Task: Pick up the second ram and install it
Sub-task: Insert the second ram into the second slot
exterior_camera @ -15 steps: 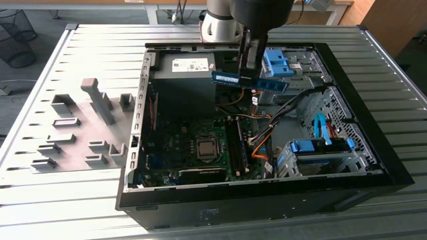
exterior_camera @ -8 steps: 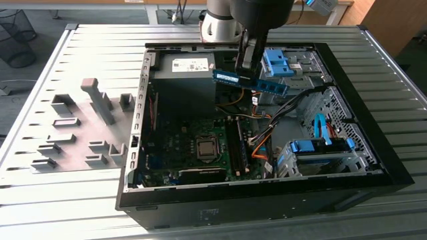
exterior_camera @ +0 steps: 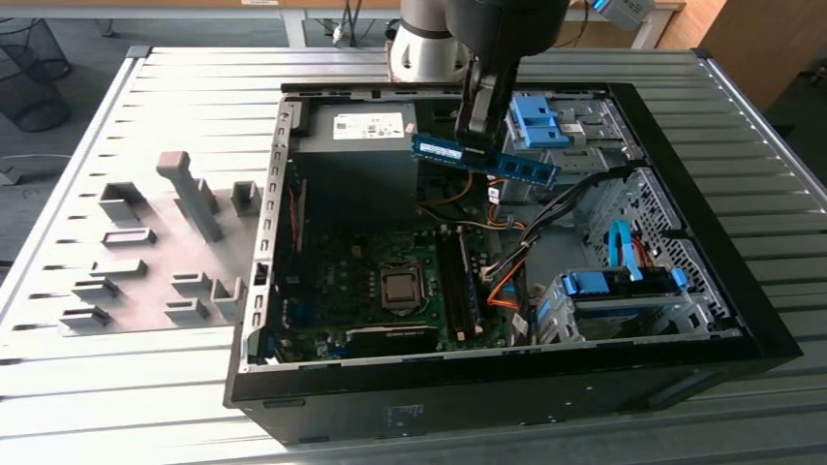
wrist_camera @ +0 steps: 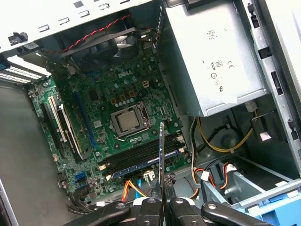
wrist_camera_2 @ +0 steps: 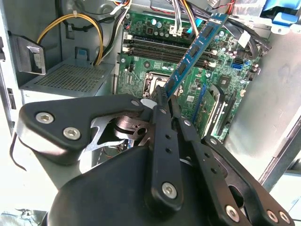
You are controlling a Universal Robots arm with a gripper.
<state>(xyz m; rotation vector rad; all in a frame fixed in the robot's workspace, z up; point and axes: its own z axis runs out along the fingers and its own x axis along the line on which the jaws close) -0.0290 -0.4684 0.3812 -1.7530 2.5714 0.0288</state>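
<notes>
Above the open computer case [exterior_camera: 723, 320], the pincer [exterior_camera: 475, 143] is clamped on the second ram [exterior_camera: 486, 159], held clear of the motherboard [exterior_camera: 375, 281].

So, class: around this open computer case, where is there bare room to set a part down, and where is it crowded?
Free: the slatted table in front of the grey blocks, and its strip on the exterior view's right of the case. Crowded: inside the case, where cables and blue brackets sit below the gripper holding the ram.
</notes>
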